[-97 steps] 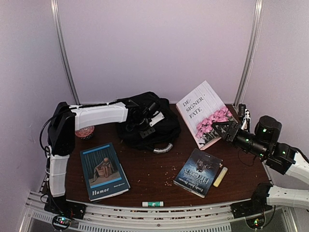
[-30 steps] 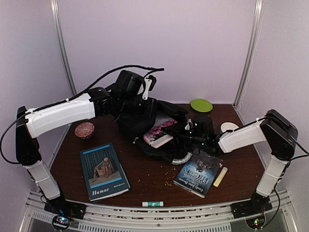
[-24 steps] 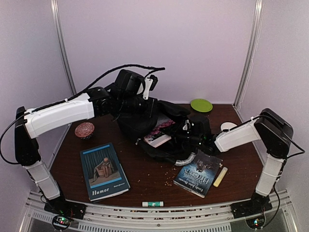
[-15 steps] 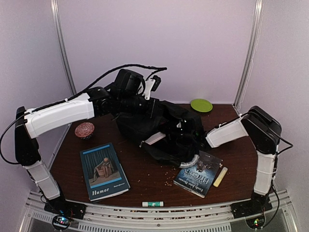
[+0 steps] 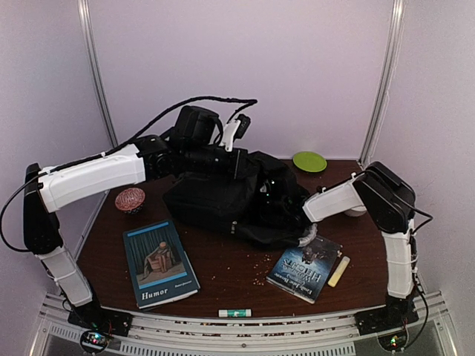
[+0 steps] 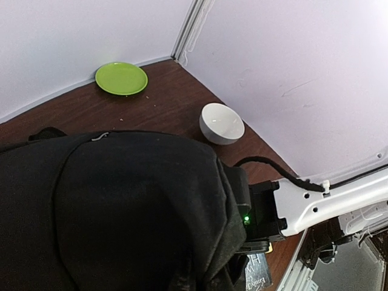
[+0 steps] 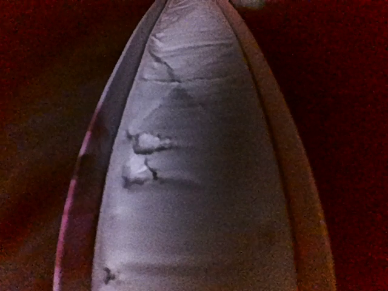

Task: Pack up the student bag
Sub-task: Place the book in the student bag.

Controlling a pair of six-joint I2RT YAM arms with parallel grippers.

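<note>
Inspection from the remote station.

**Placement and hold**
- The student bag (image 5: 223, 204) lies at the back centre of the worktop (image 5: 237, 276), mouth facing the right edge.
- The left gripper (image 5: 239, 165) is pressed together at the bag's upper rim. I judge it is pinching the fabric there to hold the mouth up and open.
- The right arm (image 5: 334, 202) runs into that mouth and the right gripper is buried in the fabric. I cannot tell whether its jaws are spread or clamped.
- Its wrist camera is filled by a pale book (image 7: 194, 182) seen close inside the dark interior. I judge this book is being delivered into the bag.

**Count**
- Bags: one.
- Books: three. The pale one is in the bag, a blue book (image 5: 159, 263) lies near the front left corner, and a dark book (image 5: 304, 265) lies toward the front right.
- One green plate (image 5: 309, 161) sits at the back right corner.
- One white bowl (image 6: 222, 123) sits by the right edge.
- One red patterned bowl (image 5: 130, 199) sits by the left edge.
- One yellow stick (image 5: 339, 271) lies just beside the dark book.
- One white tube (image 5: 234, 313) lies at the front edge.
</note>
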